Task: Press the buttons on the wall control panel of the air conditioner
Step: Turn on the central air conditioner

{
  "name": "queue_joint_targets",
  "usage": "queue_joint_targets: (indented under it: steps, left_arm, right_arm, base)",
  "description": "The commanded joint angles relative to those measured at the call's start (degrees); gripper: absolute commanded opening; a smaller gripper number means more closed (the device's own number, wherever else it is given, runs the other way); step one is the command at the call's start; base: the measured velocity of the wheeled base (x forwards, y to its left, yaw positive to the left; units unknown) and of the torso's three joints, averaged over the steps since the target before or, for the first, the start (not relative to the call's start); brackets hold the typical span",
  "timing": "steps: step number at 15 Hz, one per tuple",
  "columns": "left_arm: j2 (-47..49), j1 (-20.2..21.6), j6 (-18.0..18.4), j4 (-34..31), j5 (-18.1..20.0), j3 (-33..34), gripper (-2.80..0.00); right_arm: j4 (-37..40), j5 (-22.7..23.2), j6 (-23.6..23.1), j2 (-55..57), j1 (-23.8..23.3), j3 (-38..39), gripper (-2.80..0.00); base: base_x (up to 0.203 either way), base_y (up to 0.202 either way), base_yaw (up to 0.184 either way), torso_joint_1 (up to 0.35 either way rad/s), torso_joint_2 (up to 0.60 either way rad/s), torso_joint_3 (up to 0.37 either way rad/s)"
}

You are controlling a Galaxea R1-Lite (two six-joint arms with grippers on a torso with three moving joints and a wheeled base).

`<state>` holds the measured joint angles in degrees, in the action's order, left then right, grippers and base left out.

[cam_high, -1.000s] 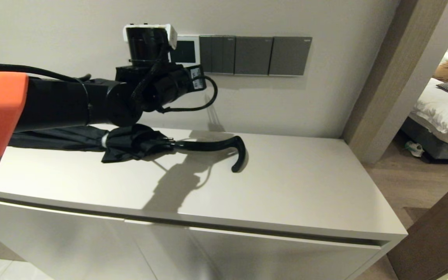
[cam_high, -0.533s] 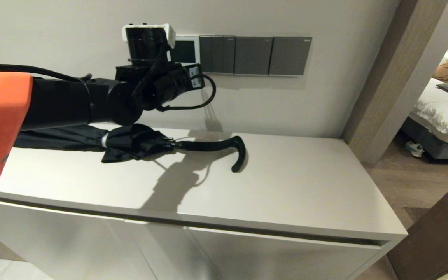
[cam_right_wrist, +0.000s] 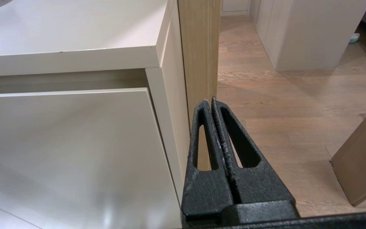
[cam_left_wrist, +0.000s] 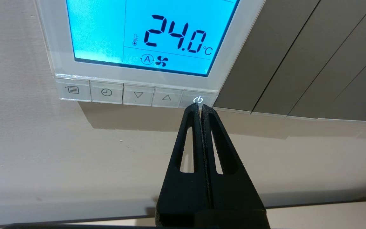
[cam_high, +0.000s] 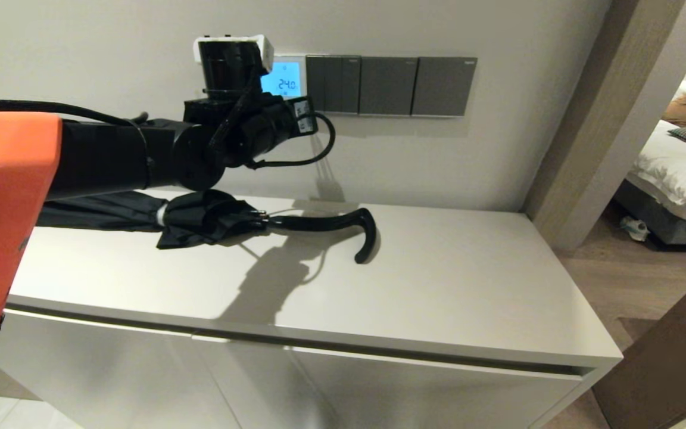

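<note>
The air conditioner's wall control panel (cam_high: 286,76) is a small white square on the wall, and its screen glows light blue with "24.0". In the left wrist view the panel (cam_left_wrist: 138,75) fills the top, with the buttons (cam_left_wrist: 122,93) in a row along its bottom edge. My left gripper (cam_left_wrist: 201,106) is shut and empty. Its tips rest at the lower edge of the power button (cam_left_wrist: 198,99), the key nearest the dark grey plates, whose symbol is lit. In the head view my left arm (cam_high: 140,158) reaches to the wall and hides the fingers. My right gripper (cam_right_wrist: 210,101) is shut and empty, parked low beside the cabinet's corner.
Dark grey switch plates (cam_high: 387,85) adjoin the panel on its right. A folded black umbrella (cam_high: 212,220) with a hooked handle lies on the white cabinet top (cam_high: 438,286) below my left arm. A wooden door frame (cam_high: 593,119) and a bedroom lie to the right.
The panel's screen has gone from dark to glowing light blue with digits. My left arm has shifted slightly to the right, toward the wall.
</note>
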<state>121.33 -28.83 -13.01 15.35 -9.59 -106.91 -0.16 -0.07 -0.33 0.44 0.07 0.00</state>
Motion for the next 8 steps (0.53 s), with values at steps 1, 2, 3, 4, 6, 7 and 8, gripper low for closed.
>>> queue_joint_targets:
  steps: [1, 2, 3, 4, 6, 7, 8]
  left_arm:
    - [0.24, 0.0, -0.21, 0.33, -0.08, 0.59, -2.8]
    - [0.22, 0.0, -0.26, 0.38, -0.08, 0.74, -2.8]
    - [0.22, 0.0, -0.26, 0.38, -0.08, 0.74, -2.8]
    - [0.22, 0.0, -0.26, 0.38, -0.08, 0.74, -2.8]
    - [-2.57, -0.05, -0.26, 0.94, -0.03, 4.57, -2.8]
    - [-4.12, -0.07, -0.26, 1.24, 0.0, 6.54, -2.8]
    - [-4.44, -0.08, -0.24, 1.61, 0.01, 6.94, -2.8]
  right_arm:
    - [-0.02, -0.01, -0.02, 0.09, 0.01, 0.18, -2.8]
    - [-0.02, -0.01, -0.02, 0.09, 0.01, 0.18, -2.8]
    - [-0.02, -0.01, -0.02, 0.09, 0.01, 0.18, -2.8]
    - [-0.02, -0.01, -0.02, 0.09, 0.01, 0.18, -2.8]
    - [-0.02, -0.01, -0.02, 0.09, 0.01, 0.18, -2.8]
    - [-0.02, -0.01, -0.02, 0.09, 0.01, 0.18, -2.8]
    - [-0.02, -0.01, -0.02, 0.09, -0.07, 0.18, -2.8]
  base:
    - [0.0, 0.0, 0.0, 0.0, 0.0, 0.0]
    - [0.0, 0.0, 0.0, 0.0, 0.0, 0.0]
    - [0.0, 0.0, 0.0, 0.0, 0.0, 0.0]
    - [0.0, 0.0, 0.0, 0.0, 0.0, 0.0]
    - [0.0, 0.0, 0.0, 0.0, 0.0, 0.0]
    - [0.0, 0.0, 0.0, 0.0, 0.0, 0.0]
    - [0.0, 0.0, 0.0, 0.0, 0.0, 0.0]
